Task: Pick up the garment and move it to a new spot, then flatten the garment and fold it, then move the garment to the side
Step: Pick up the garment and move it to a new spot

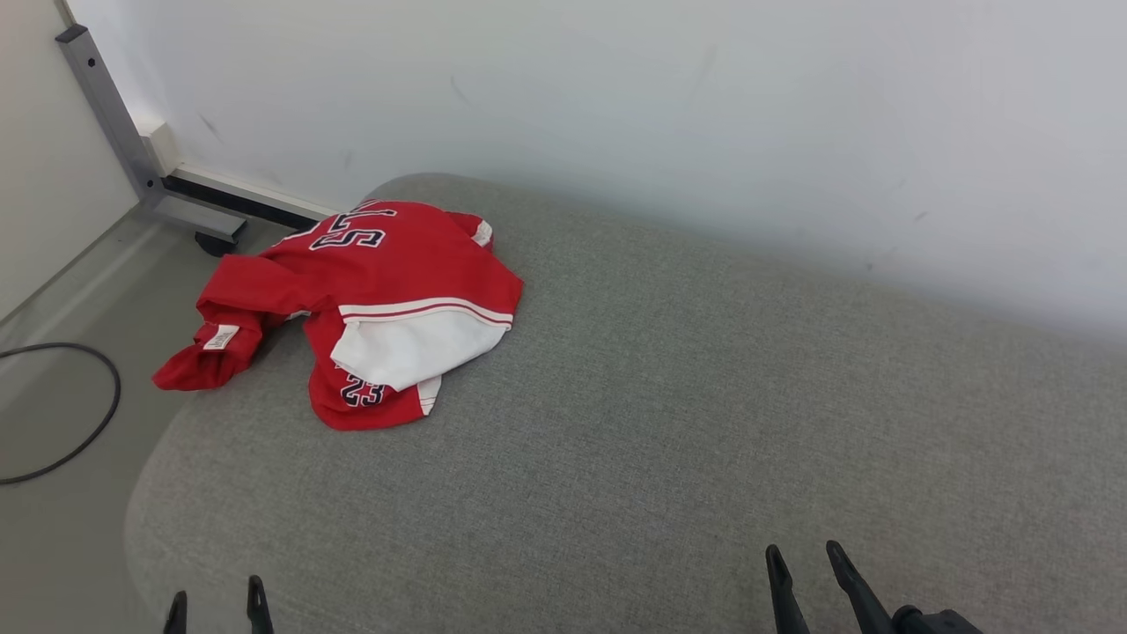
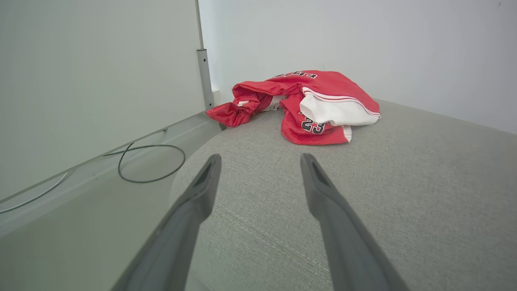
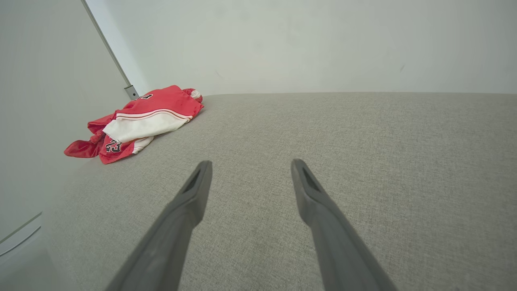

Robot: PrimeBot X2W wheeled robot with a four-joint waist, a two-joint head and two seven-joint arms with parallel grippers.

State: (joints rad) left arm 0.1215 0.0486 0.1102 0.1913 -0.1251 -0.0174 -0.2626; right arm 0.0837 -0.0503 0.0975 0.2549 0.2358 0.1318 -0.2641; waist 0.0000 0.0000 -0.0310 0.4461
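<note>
Left tool open, fingers apart, nothing between them, hovering at the near left corner of the grey cushion. Right tool also open and empty, over the near right part of the cushion.

Garment: red jersey, white panel, "23" showing, crumpled in a heap. It sits ahead of the left tool and a bit to its right, at the cushion's far left corner. From the right tool it is well ahead and far to the left. One red sleeve end droops over the cushion's left edge. Bare cushion fabric runs from both tools up to the garment.

White wall just behind the garment. Grey metal post beyond it, left. Black cable loops on the floor, left of the left tool.
</note>
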